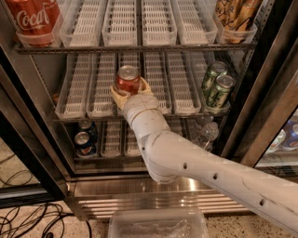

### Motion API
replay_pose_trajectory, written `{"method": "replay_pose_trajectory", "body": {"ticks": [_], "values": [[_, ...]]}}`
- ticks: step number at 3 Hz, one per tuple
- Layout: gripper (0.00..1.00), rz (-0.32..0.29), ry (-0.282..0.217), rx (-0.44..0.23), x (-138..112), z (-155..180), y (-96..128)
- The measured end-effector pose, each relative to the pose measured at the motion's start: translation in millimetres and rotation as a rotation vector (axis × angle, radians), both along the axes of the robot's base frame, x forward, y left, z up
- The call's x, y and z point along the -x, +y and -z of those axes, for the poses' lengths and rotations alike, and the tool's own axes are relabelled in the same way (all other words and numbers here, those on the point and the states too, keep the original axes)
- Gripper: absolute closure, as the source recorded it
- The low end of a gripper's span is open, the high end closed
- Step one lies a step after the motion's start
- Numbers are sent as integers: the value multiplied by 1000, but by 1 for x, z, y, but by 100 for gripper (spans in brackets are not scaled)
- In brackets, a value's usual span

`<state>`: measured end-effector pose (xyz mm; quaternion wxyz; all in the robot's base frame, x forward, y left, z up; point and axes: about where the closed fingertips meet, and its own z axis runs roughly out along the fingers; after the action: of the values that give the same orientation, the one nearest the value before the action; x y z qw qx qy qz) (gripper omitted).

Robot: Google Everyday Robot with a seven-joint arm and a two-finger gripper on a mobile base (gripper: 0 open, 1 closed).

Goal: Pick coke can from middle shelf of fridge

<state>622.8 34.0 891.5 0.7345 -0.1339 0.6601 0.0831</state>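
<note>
The coke can (pixel 127 79), small and red with a silver top, is held upright above the front of a white lane tray on the middle shelf (pixel 79 95) of the fridge (pixel 260 88). My gripper (pixel 129 91) reaches in from the lower right on a white arm. Its cream fingers (pixel 117 95) are closed on both sides of the can's lower body. The can's base is hidden behind the gripper.
A large red Coca-Cola container (pixel 33 18) is top left and orange-copper cans (pixel 236 14) top right. Two green cans (pixel 216 84) stand at the right of the middle shelf. Dark cans (pixel 85 138) sit on the lower shelf. A clear plastic bin (pixel 158 224) lies below. Cables (pixel 28 218) lie on the floor.
</note>
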Motion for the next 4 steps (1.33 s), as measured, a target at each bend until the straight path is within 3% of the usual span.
{"method": "replay_pose_trajectory", "body": {"ticks": [1, 3, 4], "values": [[100, -24, 43, 43, 9, 1, -11], [100, -83, 191, 238, 22, 8, -58], [100, -211, 256, 279, 41, 11, -27]]}}
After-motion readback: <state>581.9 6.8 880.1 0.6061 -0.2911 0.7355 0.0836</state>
